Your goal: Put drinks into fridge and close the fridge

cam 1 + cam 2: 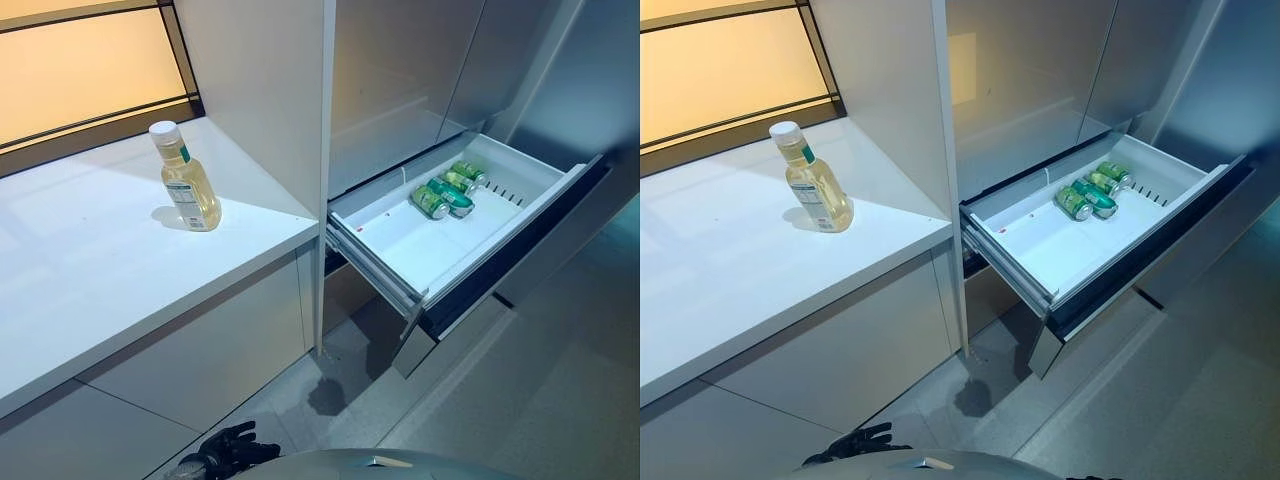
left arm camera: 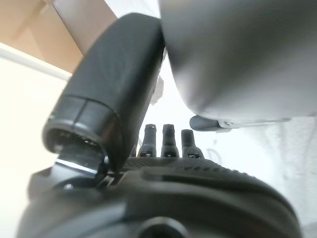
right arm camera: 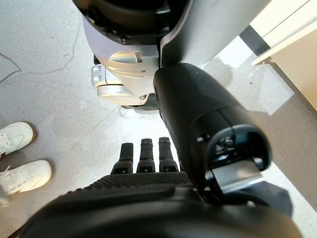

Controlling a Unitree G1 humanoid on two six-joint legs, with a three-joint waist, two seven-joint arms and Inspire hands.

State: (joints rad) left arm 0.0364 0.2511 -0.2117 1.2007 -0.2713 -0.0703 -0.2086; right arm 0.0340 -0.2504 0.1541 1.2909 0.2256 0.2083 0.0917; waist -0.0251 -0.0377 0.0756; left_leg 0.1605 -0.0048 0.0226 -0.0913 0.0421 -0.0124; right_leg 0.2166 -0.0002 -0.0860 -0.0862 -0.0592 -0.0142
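Note:
A bottle of pale yellow drink (image 1: 187, 180) with a white cap stands upright on the white counter (image 1: 90, 270), near the tall white panel. To its right the fridge drawer (image 1: 415, 245) is pulled out, with green cans (image 1: 447, 190) lying at its far end. My left hand (image 1: 228, 450) hangs low beside the counter's front, far below the bottle; in the left wrist view (image 2: 168, 173) its fingers are straight and it holds nothing. My right hand (image 3: 143, 193) hangs over the floor, fingers straight, empty.
The grey fridge front (image 1: 400, 80) rises above the drawer. The open drawer juts out over the grey floor (image 1: 560, 400). A person's white shoes (image 3: 20, 158) stand on the floor close to my right hand.

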